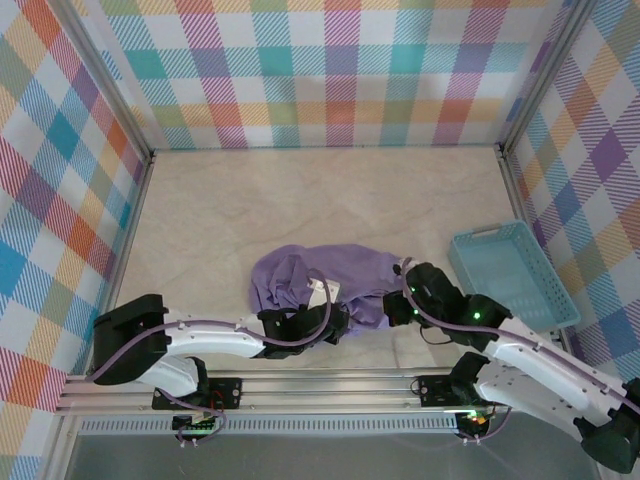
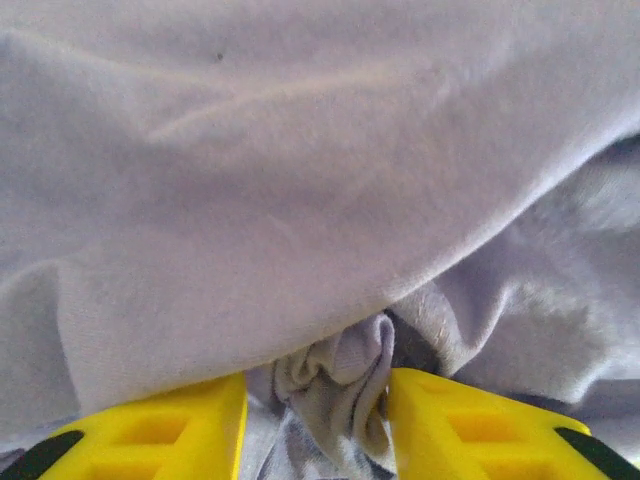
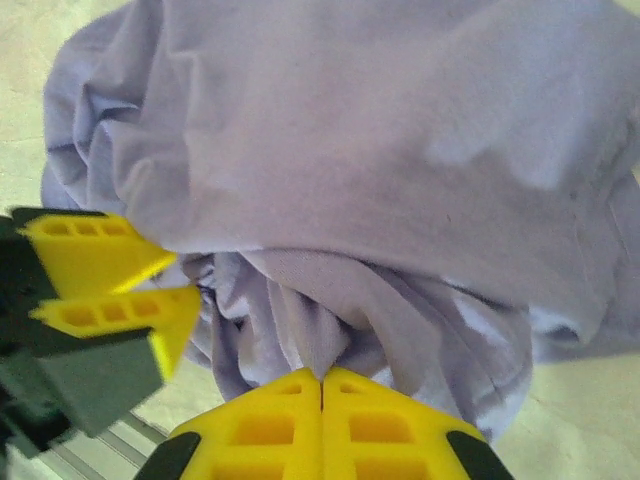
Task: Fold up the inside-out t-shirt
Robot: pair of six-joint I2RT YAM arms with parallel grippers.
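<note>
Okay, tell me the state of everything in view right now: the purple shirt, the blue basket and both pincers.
t-shirt, crumpled in a heap, not folded.
left pincer, open, bunched fabric between its jaws.
right pincer, shut, pinching a fold of the t-shirt.
basket, upright, empty, apart from the t-shirt.

No legible text or labels
</note>
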